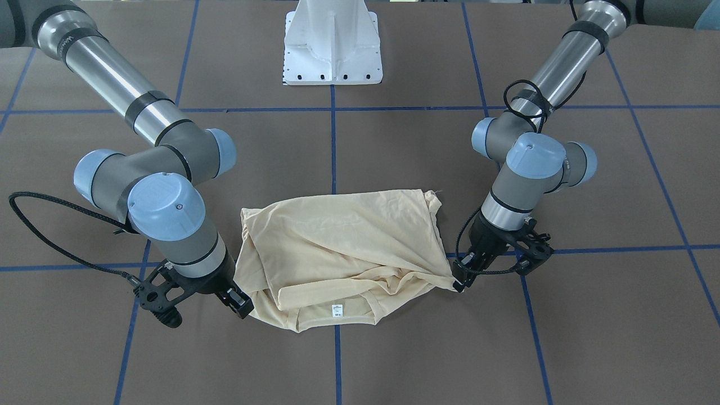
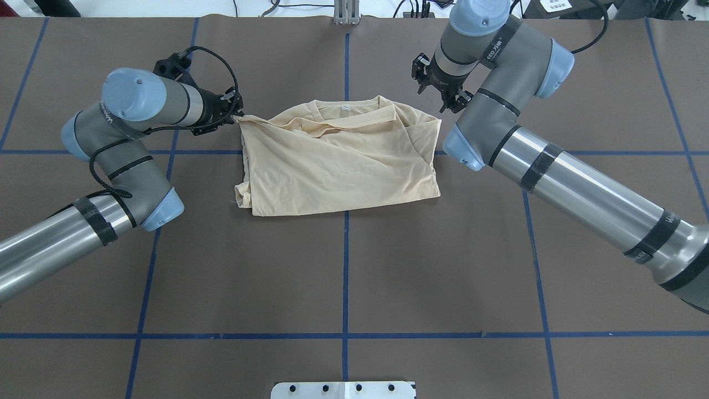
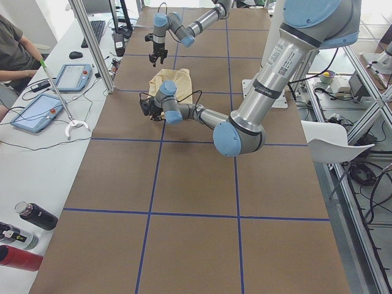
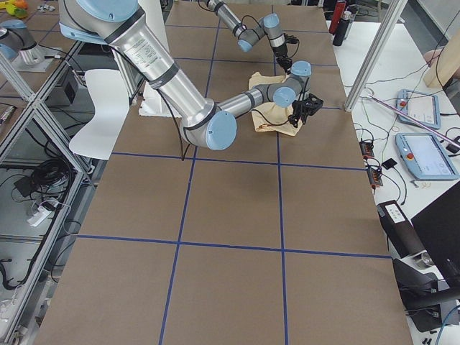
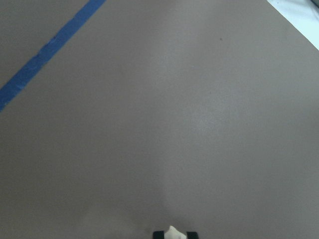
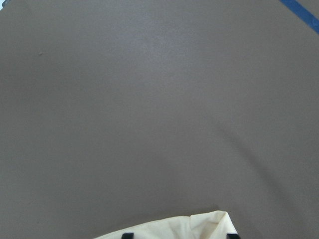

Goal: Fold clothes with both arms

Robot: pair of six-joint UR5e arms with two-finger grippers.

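Observation:
The cream-yellow shirt lies doubled over mid-table, its neck label face up at the far edge; the print is hidden. It also shows in the overhead view. My left gripper is slightly open at one far corner of the shirt, low over the table, and shows in the overhead view. In its wrist view a bit of cloth sits between the slightly parted tips. My right gripper is at the shirt's opposite far corner. Its fingertips stand wide apart, with cloth lying between them.
The brown table is crossed by blue tape lines. The white pedestal base stands at the robot's side. A side desk holds tablets and bottles, and a person sits there.

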